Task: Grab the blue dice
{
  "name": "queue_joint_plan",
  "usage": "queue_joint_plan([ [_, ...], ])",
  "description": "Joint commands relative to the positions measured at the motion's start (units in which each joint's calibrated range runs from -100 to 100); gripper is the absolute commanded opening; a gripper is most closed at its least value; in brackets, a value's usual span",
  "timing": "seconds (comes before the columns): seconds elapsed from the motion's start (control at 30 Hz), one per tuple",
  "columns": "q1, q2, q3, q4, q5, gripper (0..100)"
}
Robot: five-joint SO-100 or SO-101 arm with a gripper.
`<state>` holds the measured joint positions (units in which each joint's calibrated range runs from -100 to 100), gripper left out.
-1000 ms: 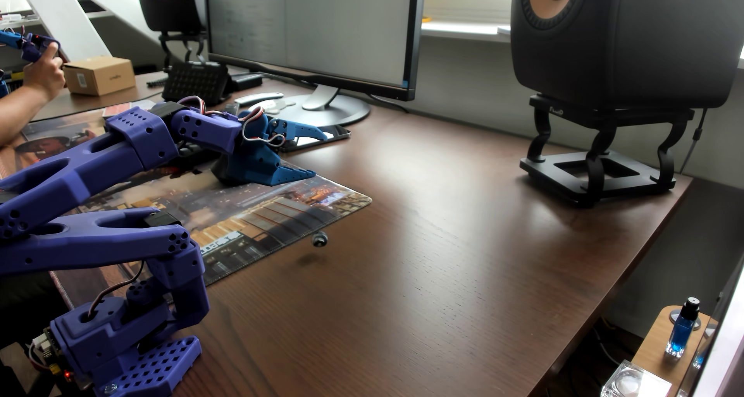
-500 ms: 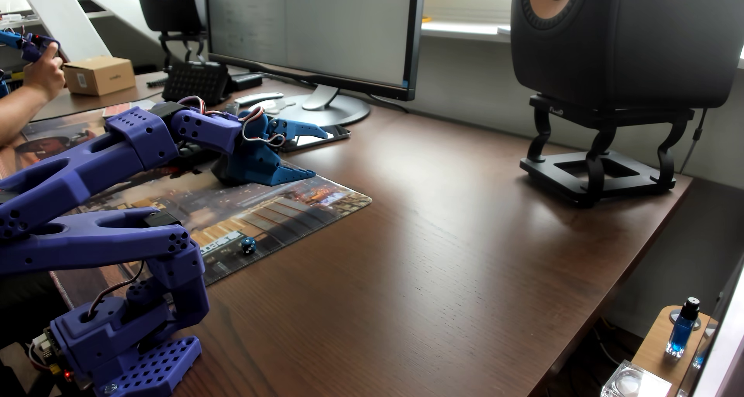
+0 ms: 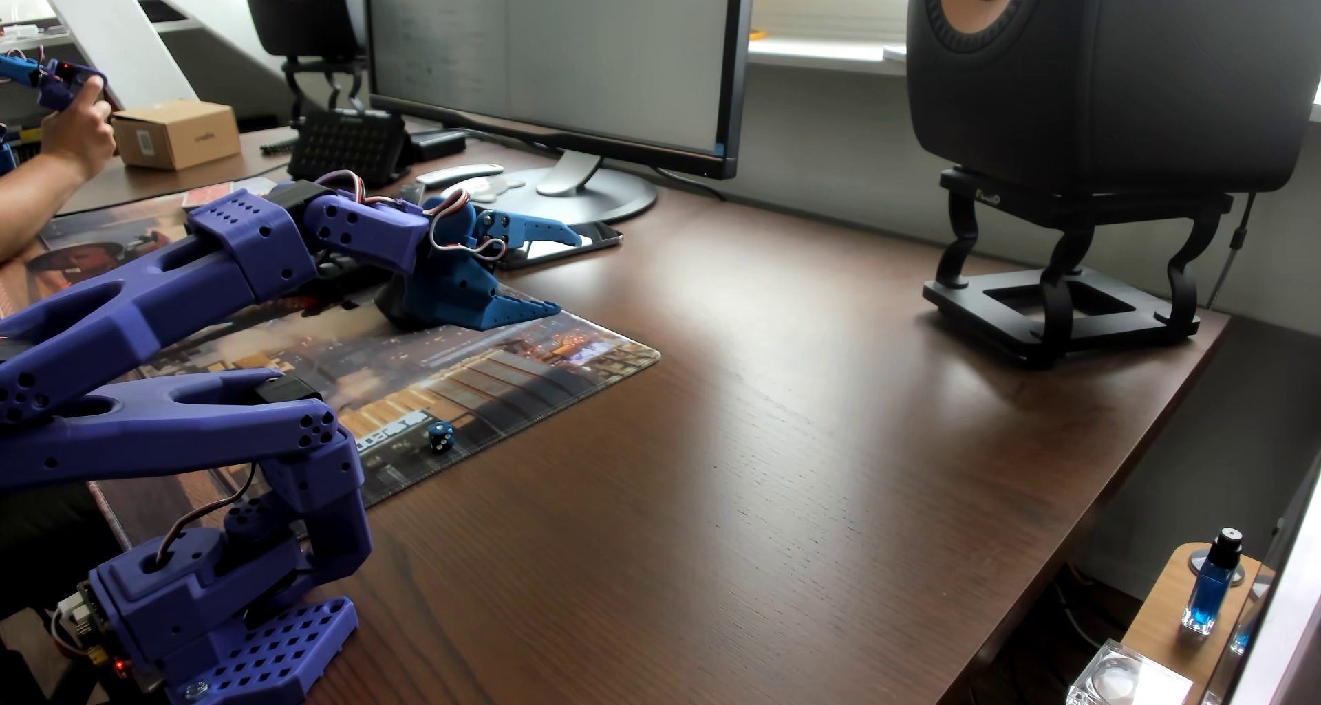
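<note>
The arm (image 3: 179,333) runs off the left edge, so I can't see its elbow. The lower finger (image 3: 518,310) of the gripper (image 3: 568,271) sits over a dark rounded thing on the desk mat (image 3: 500,369) that I can't identify. A person's hand (image 3: 75,130) at top left is cut off at the forearm, holding a small purple controller. I can't read anything on the monitor (image 3: 557,55). The blue bottle (image 3: 1208,594) at bottom right is on a wooden shelf that is only partly in frame.

Versus a second ago: the die (image 3: 440,437) was a blurred blob above the bare desk (image 3: 786,426), just off the mat's edge. Now it sits at rest on the mat, same spot as half a second ago. The arm hasn't moved.

Gripper fingers are spread wide apart, nothing between them, pointing right toward the monitor stand. The die is on the mat's near edge, white pips visible, well apart from the gripper: nearer the camera and a bit left of the fingertips, close to the arm's upper link.
</note>
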<state>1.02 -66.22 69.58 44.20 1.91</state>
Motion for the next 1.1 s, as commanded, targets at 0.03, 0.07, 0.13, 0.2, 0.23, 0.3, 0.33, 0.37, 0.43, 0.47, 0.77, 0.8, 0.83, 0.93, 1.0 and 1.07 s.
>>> queue_joint_plan([
  [0.03, 0.3, -0.9, -1.2, 0.1, 0.1, 22],
  [0.07, 0.3, -0.9, -1.2, 0.1, 0.1, 22],
  [0.13, 0.3, -0.9, -1.2, 0.1, 0.2, 19],
  [0.2, 0.3, -0.9, -1.2, 0.1, 0.2, 13],
  [0.23, 0.4, -0.9, -1.2, 0.1, 0.2, 9],
  [0.3, 0.5, -0.9, -1.2, 0.2, 0.3, 3],
  [0.33, 0.6, -0.9, -1.1, 0.4, 0.3, 1],
  [0.37, 0.5, -0.9, -1.1, 1.1, 0.3, 1],
  [0.43, 0.0, -0.9, -1.1, 3.6, 0.3, 2],
  [0.47, -0.4, -1.0, -1.1, 5.0, 0.1, 2],
  [0.77, -6.5, -1.0, 1.2, 14.9, -5.0, 1],
  [0.8, -7.8, -1.0, 2.9, 14.8, -4.8, 1],
  [0.83, -8.8, -1.0, 4.9, 14.5, -4.9, 1],
  [0.93, -9.4, -3.6, 8.9, 12.3, -5.0, 1],
  [1.0, -9.3, -7.2, 12.0, 10.4, -5.0, 1],
  [1.07, -9.1, -11.3, 16.1, 9.1, -4.9, 1],
])
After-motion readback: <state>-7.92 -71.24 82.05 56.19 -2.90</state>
